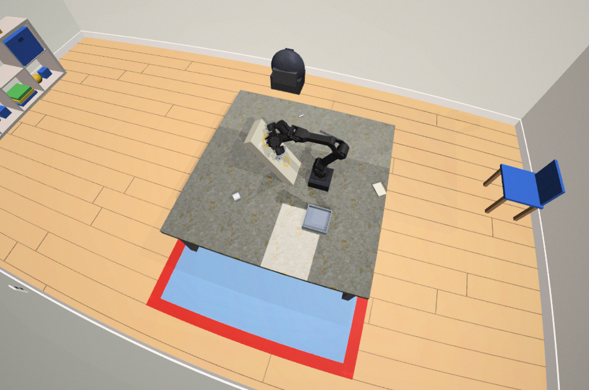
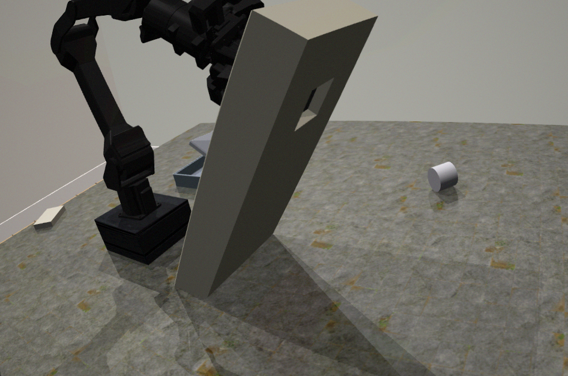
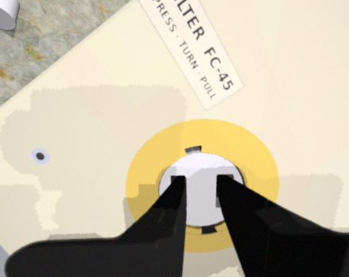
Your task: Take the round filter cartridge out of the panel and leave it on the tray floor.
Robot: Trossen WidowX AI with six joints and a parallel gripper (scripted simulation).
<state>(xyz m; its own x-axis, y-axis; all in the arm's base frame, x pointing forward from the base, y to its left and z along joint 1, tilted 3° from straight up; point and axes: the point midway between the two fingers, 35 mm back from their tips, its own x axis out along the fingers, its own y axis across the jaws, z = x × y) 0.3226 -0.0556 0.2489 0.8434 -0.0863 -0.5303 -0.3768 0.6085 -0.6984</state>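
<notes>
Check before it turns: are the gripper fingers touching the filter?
Touching. The wrist view shows both fingers seated in the slots on the filter face.

- Small grey cylinder (image 2: 442,176): lying on its side on the table.
- Pale flat block (image 1: 379,189): near the table's edge.
- Tiny white piece (image 1: 300,115): too small to identify.
- Blue chair (image 1: 530,185): by the wall.
- Shelf unit (image 1: 21,66): coloured items inside.
- Dark domed object (image 1: 286,70): on the floor, possibly a bin.
</notes>
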